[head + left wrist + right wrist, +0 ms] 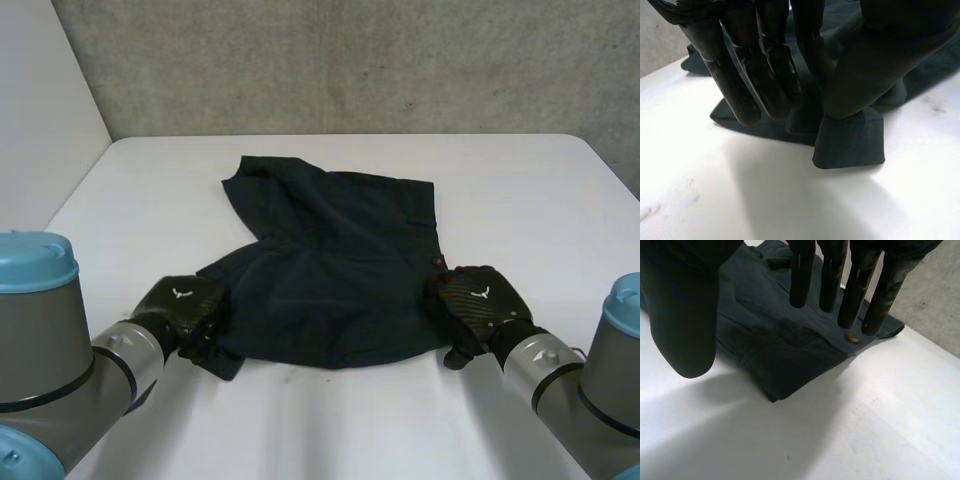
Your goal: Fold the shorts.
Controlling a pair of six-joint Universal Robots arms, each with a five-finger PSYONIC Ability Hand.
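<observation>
Dark navy shorts (330,270) lie rumpled on the white table (520,190), partly folded, one leg reaching to the far left. My left hand (185,310) sits at the near left corner of the shorts (850,145); its fingers (765,85) and thumb close on a ridge of cloth between them. At the near right corner, by the waistband button (853,338), my right hand (475,300) hovers over the shorts (785,355). Its fingers (850,300) hang straight and spread, well apart from the thumb, with nothing held.
Bare white tabletop (880,430) runs in front of the shorts and out to both sides. A grey wall (350,60) stands behind the table's far edge.
</observation>
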